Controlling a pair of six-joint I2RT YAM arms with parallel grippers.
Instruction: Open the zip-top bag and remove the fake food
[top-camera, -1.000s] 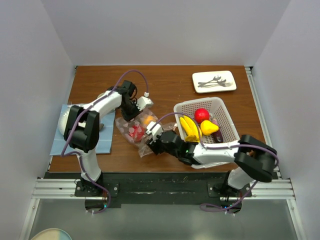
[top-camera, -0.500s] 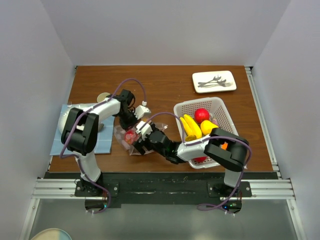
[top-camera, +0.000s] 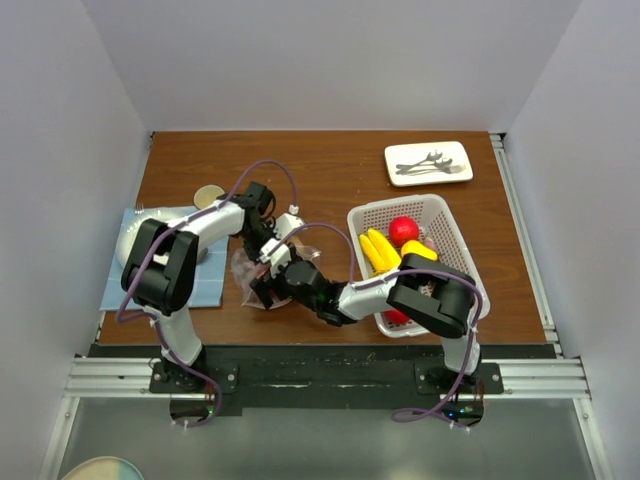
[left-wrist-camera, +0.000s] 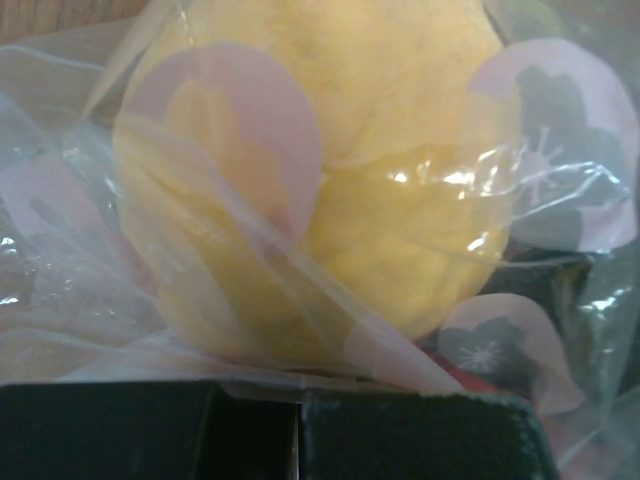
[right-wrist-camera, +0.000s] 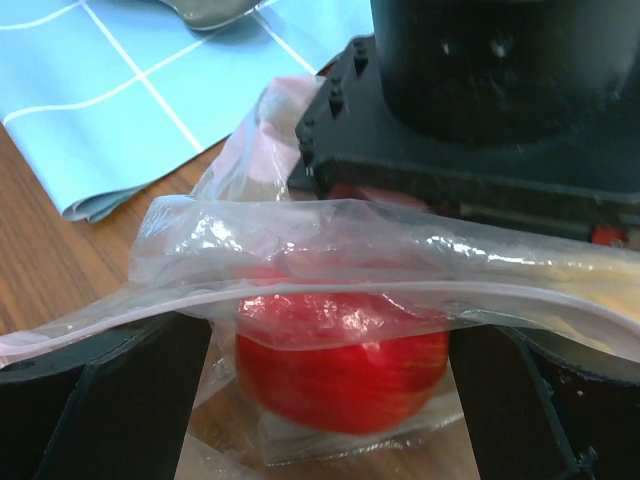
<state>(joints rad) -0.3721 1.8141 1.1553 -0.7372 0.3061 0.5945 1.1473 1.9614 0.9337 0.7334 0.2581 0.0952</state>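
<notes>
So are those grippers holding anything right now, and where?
The left gripper looks shut on the zip-top bag, pinching its clear film beside the yellow fruit. The right gripper is open around the red fruit, gripping nothing.

**Bench**: brown wood grain, smooth, low sheen.
**Zip-top bag**: thin clear plastic film, glossy, creased and crinkled. Printed with pale pink discs and dark flower shapes. A thicker, cloudy strip runs along one edge.
**Yellow piece**, inside the bag: matt, faintly grainy skin.
**Red piece**, inside the bag: smooth plastic, glossy, with bright highlights.
**Cloth**, left edge of the bench: light blue fabric, matt, with thin white grid lines.
**Basket**, right side of the bench: white plastic, perforated walls, dull finish.
**Tray**, far right corner: white, smooth.
**Cutlery**, on the tray: grey metal, shiny.
</notes>
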